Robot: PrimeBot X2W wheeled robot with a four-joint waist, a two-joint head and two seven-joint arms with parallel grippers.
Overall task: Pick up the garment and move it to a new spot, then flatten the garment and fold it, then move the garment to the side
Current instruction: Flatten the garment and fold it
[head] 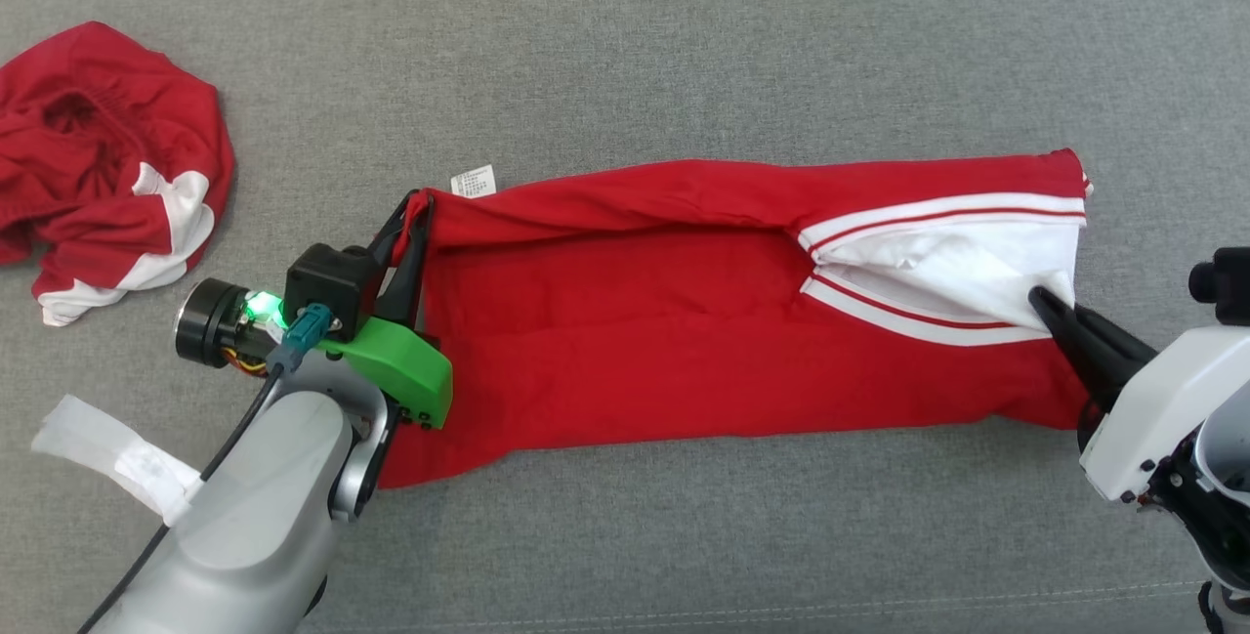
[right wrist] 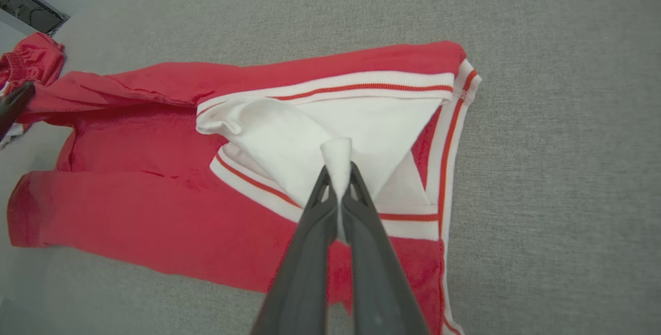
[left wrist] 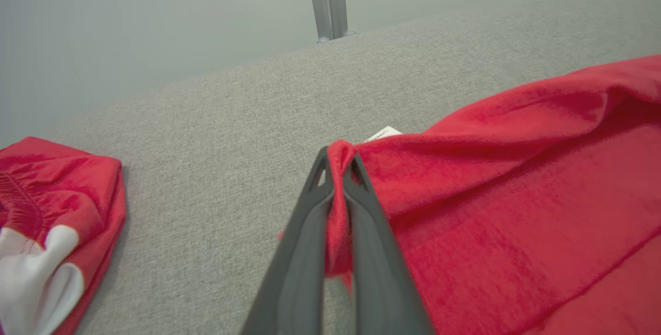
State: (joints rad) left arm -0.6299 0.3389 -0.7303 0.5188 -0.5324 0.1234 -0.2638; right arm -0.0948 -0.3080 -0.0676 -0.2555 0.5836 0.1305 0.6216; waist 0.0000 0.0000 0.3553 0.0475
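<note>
On grey cloth surface (head: 625, 38), dead centre: we see red garment (head: 684, 341) stretched flat, 9 to 3. Left gripper (head: 418, 209) pinches its 9 o'clock corner; right gripper (head: 1045, 302) pinches white fold (head: 977, 273) at 3. Crumpled red bundle (head: 98, 146) at 10 o'clock, well apart.

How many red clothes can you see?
2. The spread garment lies in the middle, pinched at its ends by the left gripper and the right gripper. The crumpled garment sits at the far left. More could lie out of view.
</note>
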